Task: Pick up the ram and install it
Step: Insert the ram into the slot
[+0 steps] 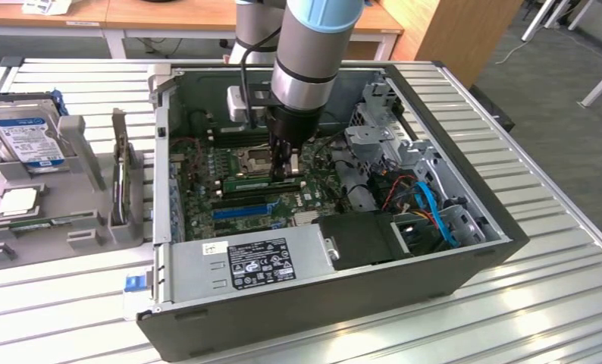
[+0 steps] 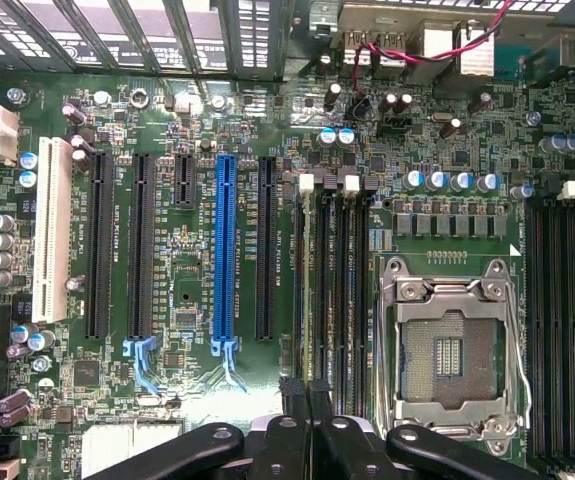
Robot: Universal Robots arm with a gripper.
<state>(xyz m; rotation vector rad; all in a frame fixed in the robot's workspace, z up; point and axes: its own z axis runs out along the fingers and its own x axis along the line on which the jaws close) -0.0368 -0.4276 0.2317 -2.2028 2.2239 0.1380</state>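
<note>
Green ram [image 1: 249,183] stands on edge at the black memory slots [image 2: 319,270] beside the CPU socket [image 2: 447,345] | gripper [image 1: 285,173] closed atop it, toward 1 end (pinching or merely pressing, unclear) | risk: uneven push may tilt the stick, leaving 1 latch unseated or flexing the motherboard [image 2: 252,385]

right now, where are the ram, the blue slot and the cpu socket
the ram [image 1: 249,184], exterior view, on the face of its green board
the blue slot [image 2: 226,250], wrist view, midway along its length
the cpu socket [image 2: 449,352], wrist view, on the pin field at its centre
</note>
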